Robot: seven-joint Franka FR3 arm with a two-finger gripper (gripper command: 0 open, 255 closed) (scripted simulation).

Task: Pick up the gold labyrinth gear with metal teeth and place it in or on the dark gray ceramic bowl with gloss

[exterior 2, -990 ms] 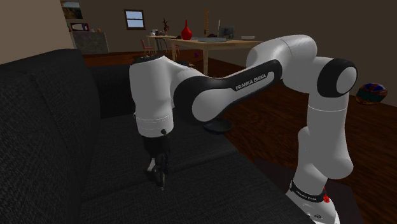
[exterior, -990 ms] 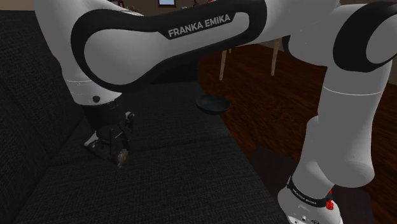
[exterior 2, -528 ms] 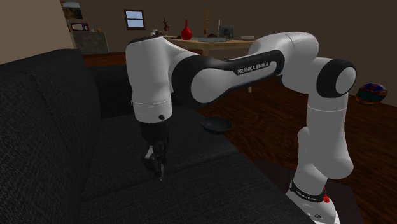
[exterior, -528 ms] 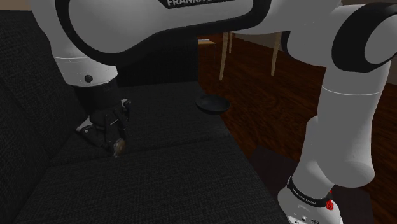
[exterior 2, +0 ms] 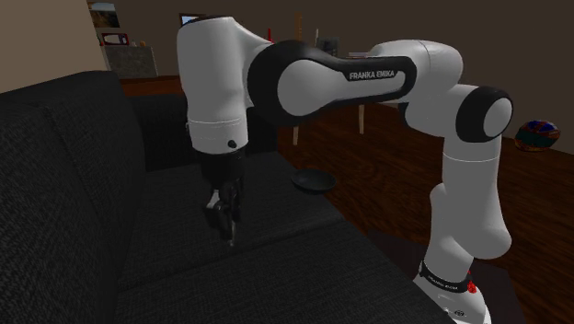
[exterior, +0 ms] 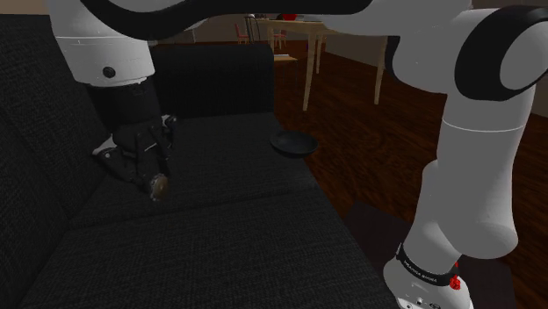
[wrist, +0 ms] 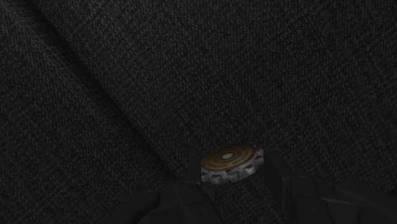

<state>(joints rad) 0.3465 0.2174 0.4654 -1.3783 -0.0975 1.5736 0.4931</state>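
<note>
The small gold gear (wrist: 229, 164) with grey metal teeth is clasped between my black fingers, lifted off the dark sofa seat (exterior: 219, 228). In the shoulder view the gear (exterior: 159, 184) shows at the tip of my gripper (exterior: 156, 183), which hangs a little above the cushion near the backrest. The second exterior view has the gripper (exterior 2: 227, 230) pointing down over the seat. The dark glossy bowl (exterior: 293, 143) rests at the seat's outer edge, well toward the shoulder view's right of the gripper; it also appears as the bowl (exterior 2: 314, 180) behind the arm.
The sofa backrest (exterior 2: 55, 184) rises close beside the gripper. A seam between cushions (wrist: 114, 121) runs under the gear. Wooden floor (exterior: 369, 149) lies beyond the seat edge, with a table and chair legs (exterior: 309, 83) farther off. The arm's stand base (exterior: 426, 272) sits at lower right.
The arm has risen over the last second, carrying the gear up off the cushion and slightly toward the shoulder view's left. The bowl has stayed put.
</note>
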